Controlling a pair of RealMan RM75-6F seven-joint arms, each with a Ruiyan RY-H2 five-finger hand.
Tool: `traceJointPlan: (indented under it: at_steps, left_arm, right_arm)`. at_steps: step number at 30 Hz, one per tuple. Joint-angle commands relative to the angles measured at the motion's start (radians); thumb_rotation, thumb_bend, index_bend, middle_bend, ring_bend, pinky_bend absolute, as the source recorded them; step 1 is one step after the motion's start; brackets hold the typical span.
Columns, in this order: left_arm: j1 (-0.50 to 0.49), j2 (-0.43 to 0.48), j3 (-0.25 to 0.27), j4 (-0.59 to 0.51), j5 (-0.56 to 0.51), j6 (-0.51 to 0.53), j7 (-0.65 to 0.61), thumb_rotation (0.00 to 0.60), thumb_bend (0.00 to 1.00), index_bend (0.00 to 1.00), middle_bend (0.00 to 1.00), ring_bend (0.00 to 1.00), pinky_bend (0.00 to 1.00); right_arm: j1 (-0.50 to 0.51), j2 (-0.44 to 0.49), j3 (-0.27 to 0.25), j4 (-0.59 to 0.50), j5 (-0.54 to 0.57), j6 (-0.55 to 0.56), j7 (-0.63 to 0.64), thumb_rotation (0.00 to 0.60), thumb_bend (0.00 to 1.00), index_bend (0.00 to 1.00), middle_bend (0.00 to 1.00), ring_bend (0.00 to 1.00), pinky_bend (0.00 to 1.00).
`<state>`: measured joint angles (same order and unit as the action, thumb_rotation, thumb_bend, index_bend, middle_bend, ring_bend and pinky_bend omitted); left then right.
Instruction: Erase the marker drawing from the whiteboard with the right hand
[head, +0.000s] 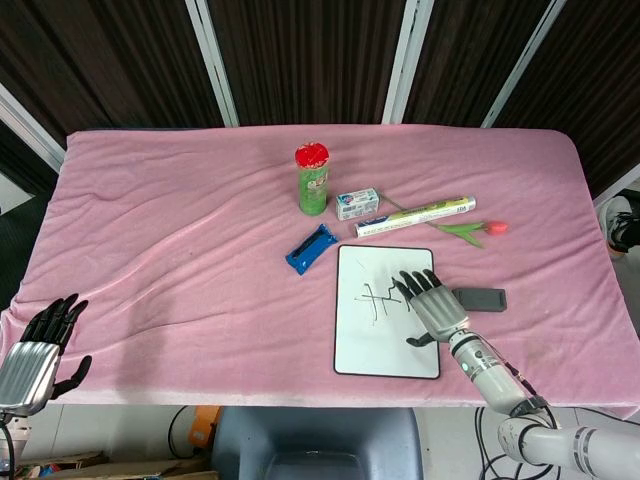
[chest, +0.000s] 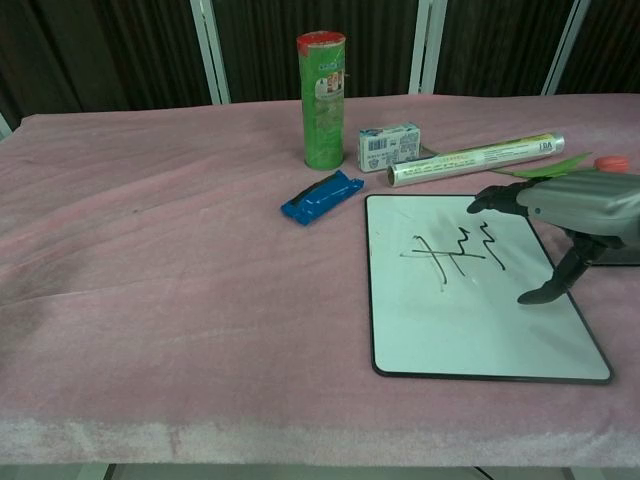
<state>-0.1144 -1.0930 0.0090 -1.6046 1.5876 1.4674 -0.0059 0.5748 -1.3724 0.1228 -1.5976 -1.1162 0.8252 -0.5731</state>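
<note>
The whiteboard (head: 386, 345) lies flat near the table's front edge, right of centre, with a black marker scribble (head: 378, 298) in its upper half. My right hand (head: 432, 305) is over the board's right side, fingers spread and holding nothing, its fingertips beside the scribble. In the chest view the right hand (chest: 575, 205) hovers above the whiteboard (chest: 470, 330), thumb pointing down toward the surface, just right of the scribble (chest: 455, 250). A dark grey eraser block (head: 480, 298) lies on the cloth right of the board, beside the hand. My left hand (head: 40, 345) hangs open off the table's front left corner.
Behind the board lie a foil roll (head: 415, 215), a small white-blue box (head: 357, 203), a green can with red lid (head: 313, 180), a blue packet (head: 311, 248) and an artificial tulip (head: 478, 230). The pink cloth (head: 170, 250) covers the table.
</note>
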Motion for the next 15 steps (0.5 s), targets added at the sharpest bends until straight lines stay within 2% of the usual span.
traceJointPlan:
  at_steps: [1,8,15]
  left_arm:
    - [-0.001,0.000,0.000,0.000,-0.003,-0.004,0.001,0.600,0.39,0.00,0.00,0.00,0.13]
    - [-0.001,-0.001,0.001,-0.003,-0.005,-0.004,0.009,0.600,0.39,0.00,0.00,0.00,0.13]
    - [0.001,0.001,0.005,-0.005,0.007,0.003,0.002,0.600,0.39,0.00,0.00,0.00,0.13]
  right_arm:
    - [0.007,0.007,-0.007,0.001,0.010,0.002,0.010,0.600,0.30,0.00,0.00,0.00,0.00]
    - [0.014,0.026,-0.029,0.005,0.027,0.024,0.011,0.600,0.30,0.00,0.00,0.00,0.00]
    - [-0.021,0.073,-0.056,0.020,0.030,0.080,0.048,0.600,0.30,0.01,0.00,0.00,0.00]
